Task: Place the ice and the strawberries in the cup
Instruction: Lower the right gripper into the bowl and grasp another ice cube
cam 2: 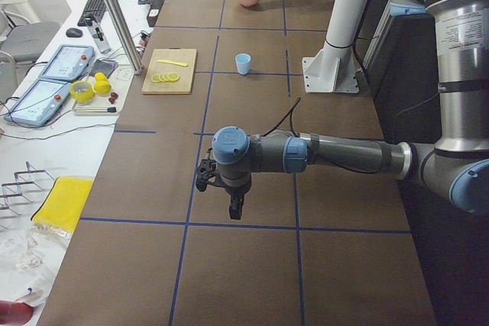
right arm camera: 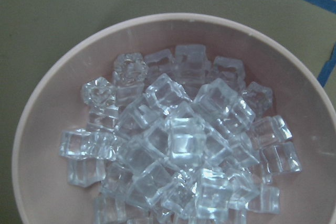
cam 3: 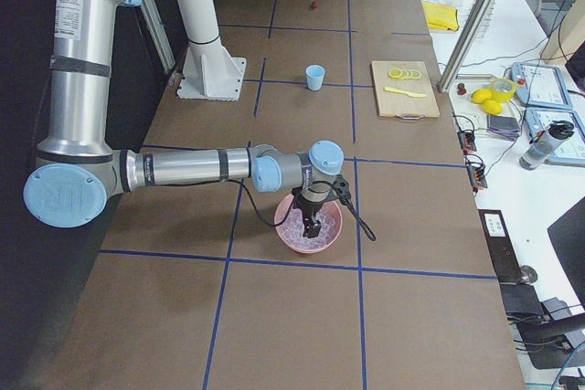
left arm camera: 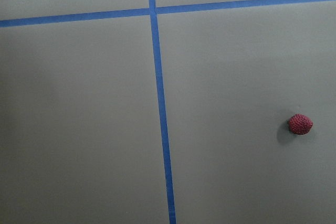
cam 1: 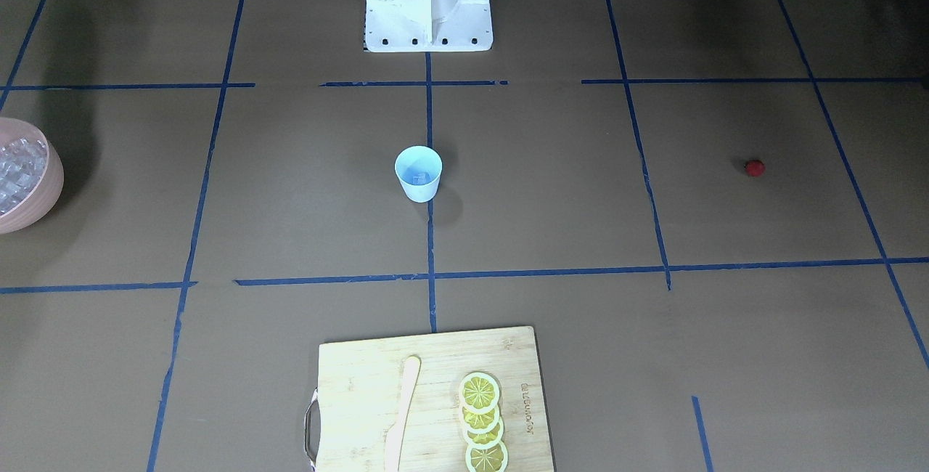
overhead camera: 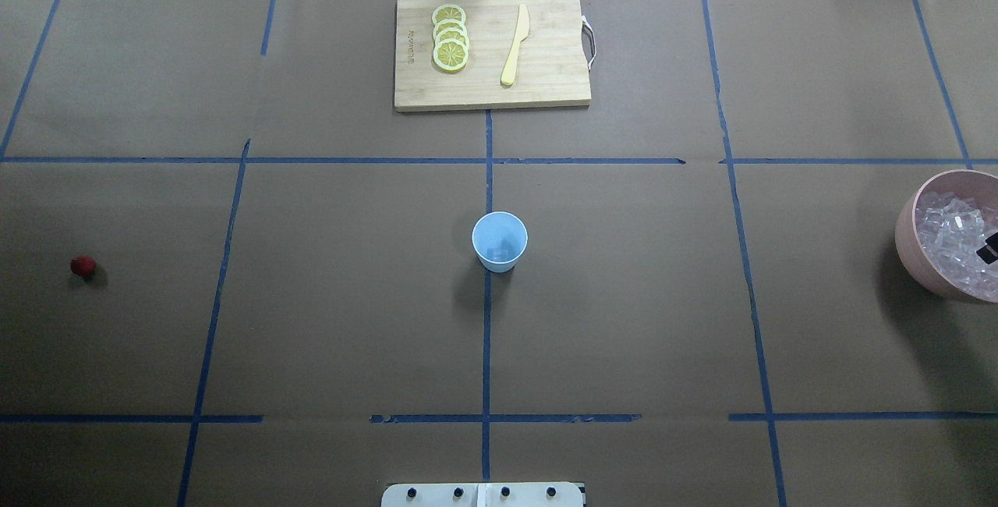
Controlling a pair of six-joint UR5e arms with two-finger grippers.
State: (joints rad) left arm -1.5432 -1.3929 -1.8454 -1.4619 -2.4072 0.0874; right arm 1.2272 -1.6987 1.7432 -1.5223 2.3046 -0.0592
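The cup (overhead camera: 500, 240) is standing on the counter (overhead camera: 624, 320). Far to the cup's left, the strawberry (overhead camera: 83, 266) is lying near the left jaws; far to its right, the right jaws are hanging over the ice (right arm camera: 178, 140) in the pink bowl (right arm camera: 50, 100). I cannot tell if either pair is spread.

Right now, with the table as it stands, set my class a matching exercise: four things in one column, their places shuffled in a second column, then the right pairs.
Things:
1. cup
2. strawberry
3. ice
4. lemon slices

Places:
A. heaped in the pink bowl
B. in a row on the board
C. alone, far to the robot's left
D. on the centre tape line

Pairs: 1-D, 2-C, 3-A, 4-B
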